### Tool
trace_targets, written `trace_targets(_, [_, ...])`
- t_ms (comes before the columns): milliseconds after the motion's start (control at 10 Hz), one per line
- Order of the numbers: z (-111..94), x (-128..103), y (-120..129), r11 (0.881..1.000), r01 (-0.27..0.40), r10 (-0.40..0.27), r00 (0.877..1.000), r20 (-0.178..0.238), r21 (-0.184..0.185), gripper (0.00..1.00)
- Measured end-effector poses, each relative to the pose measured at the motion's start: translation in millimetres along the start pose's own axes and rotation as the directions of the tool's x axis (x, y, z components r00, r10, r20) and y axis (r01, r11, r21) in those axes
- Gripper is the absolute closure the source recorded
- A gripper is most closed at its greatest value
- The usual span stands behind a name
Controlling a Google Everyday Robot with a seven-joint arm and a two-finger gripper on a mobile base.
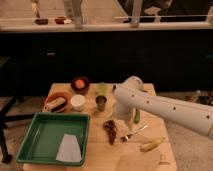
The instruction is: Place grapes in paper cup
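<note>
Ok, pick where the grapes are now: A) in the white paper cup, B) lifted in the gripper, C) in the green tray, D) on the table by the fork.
D: the grapes lie on the table beside the fork, with the gripper close by them.
</note>
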Motion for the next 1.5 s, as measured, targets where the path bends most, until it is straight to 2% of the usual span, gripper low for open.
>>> trace_targets(200, [3.9, -9.6, -12.2, 0.999, 0.035, -0.035, 0.999, 0.004, -0.002, 0.2])
trace_targets(700, [14.0, -24.0, -9.6, 0.998, 0.06, -0.06, 0.998, 0.018, -0.006, 0.2])
trace_targets(1200, [32.2, -33.9, -13.4, 1.0, 0.006, -0.005, 0.999, 0.034, -0.016, 0.2])
trace_targets(1500, [49.4, -43.8, -24.3, 0.999, -0.03, 0.032, 0.997, 0.074, -0.022, 0.2])
